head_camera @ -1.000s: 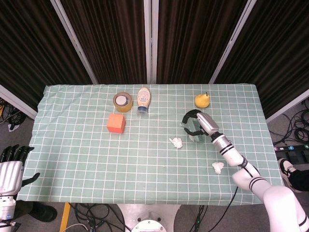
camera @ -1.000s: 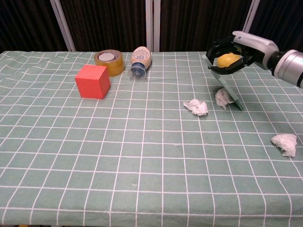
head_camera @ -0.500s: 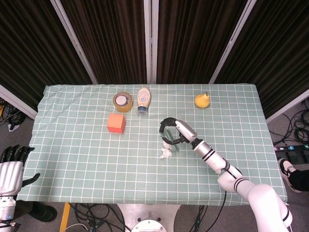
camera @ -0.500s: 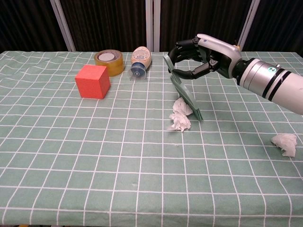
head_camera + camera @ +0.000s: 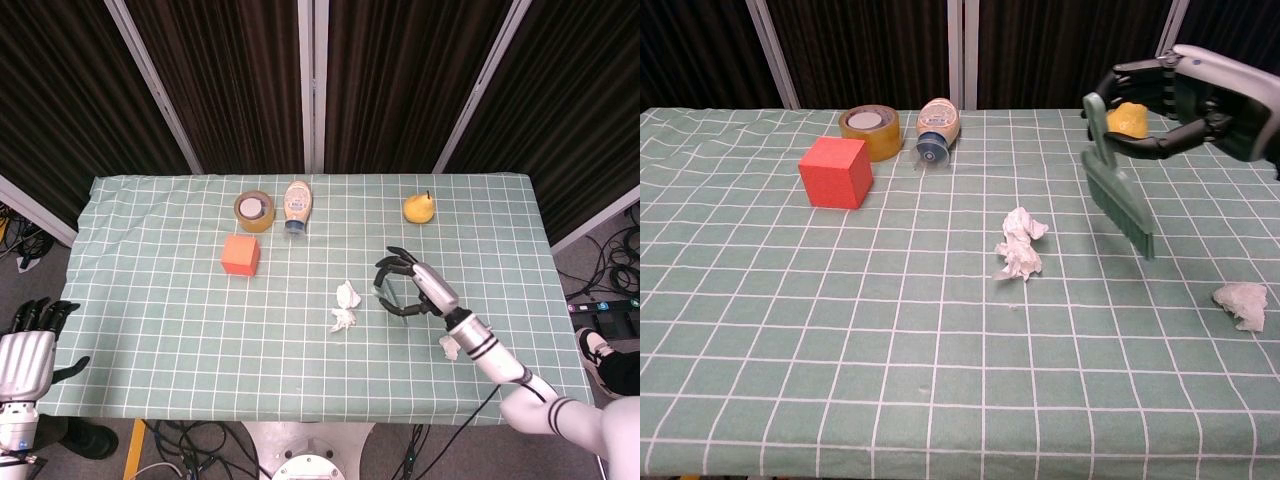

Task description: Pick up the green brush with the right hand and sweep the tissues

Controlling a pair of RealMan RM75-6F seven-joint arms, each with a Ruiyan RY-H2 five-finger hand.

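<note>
The robot's left hand hangs off the near-left corner of the table, fingers apart and holding nothing, well away from all the work.

On the green checked tablecloth, left to right along the far side, sit a red cube, a roll of yellow tape and a squeeze bottle lying on its side. None of these belongs to the sweep.

Near the middle lie two crumpled tissues, bunched together and touching.

To their right, the right hand grips the handle of the green brush, fingers wrapped around it. The brush appears lifted just off the cloth, its long axis sloping from the handle at the far end toward the near right, bristle edge facing down. The bunched tissues lie to the brush's left, near it but apart.

A yellow pear stands on the far side behind the hand.

Farthest right, a third tissue lies alone well in from the table's right edge, on the near-right side of the brush and close under the right forearm in the head view. Judged from this layout, the coming sweep turns on that split: one pile to the brush's left, one stray piece to its near right, with only the right hand placed to reach either.
</note>
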